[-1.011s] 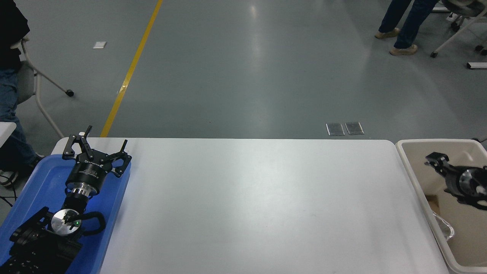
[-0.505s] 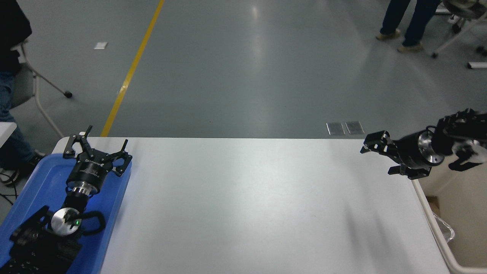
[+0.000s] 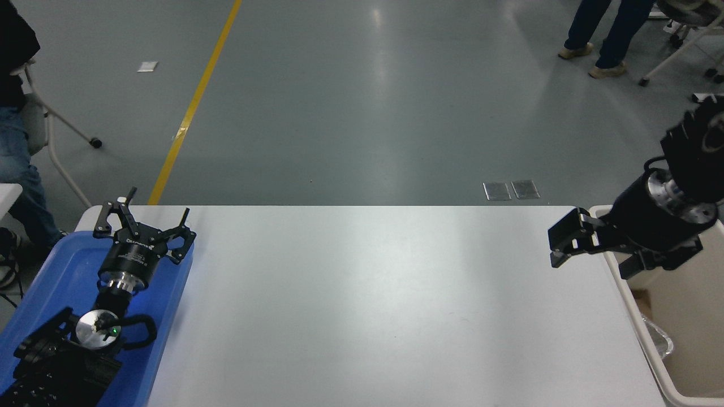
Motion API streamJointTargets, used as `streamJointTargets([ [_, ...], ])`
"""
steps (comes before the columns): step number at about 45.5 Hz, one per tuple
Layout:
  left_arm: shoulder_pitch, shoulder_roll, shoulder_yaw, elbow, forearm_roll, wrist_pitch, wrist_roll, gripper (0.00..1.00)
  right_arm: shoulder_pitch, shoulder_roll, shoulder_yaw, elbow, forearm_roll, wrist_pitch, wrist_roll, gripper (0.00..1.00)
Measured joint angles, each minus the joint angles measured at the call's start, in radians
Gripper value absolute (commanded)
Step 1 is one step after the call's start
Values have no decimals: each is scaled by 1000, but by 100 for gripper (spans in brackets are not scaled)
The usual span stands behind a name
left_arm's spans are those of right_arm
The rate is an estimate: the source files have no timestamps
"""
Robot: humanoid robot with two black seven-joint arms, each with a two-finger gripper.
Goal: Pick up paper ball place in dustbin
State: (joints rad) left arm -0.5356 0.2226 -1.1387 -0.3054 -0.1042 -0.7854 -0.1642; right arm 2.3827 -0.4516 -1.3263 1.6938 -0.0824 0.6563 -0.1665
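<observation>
We are hovering our right gripper point(image 3: 565, 246), empty with jaws apart, over the surface's far right corner beside the dustbin point(image 3: 667, 390); no paper ball shows, though one would likely be light and crushable.

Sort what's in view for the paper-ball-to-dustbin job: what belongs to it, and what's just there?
Belongs to the job:
- dustbin, beige, at the table's right end
- right gripper, empty, over the table's right edge by the bin
- paper ball: not clearly visible

Just there:
- blue tray
- left gripper, parked over the tray
- white table
- person's legs far right
</observation>
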Motion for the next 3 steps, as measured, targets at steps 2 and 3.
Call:
streamJointTargets([
  [2,0,0,0,0,0,0,0,99,23,9,-10,11,12,12,-17,100],
  [3,0,0,0,0,0,0,0,99,31,12,-13,15,16,15,-22,100],
])
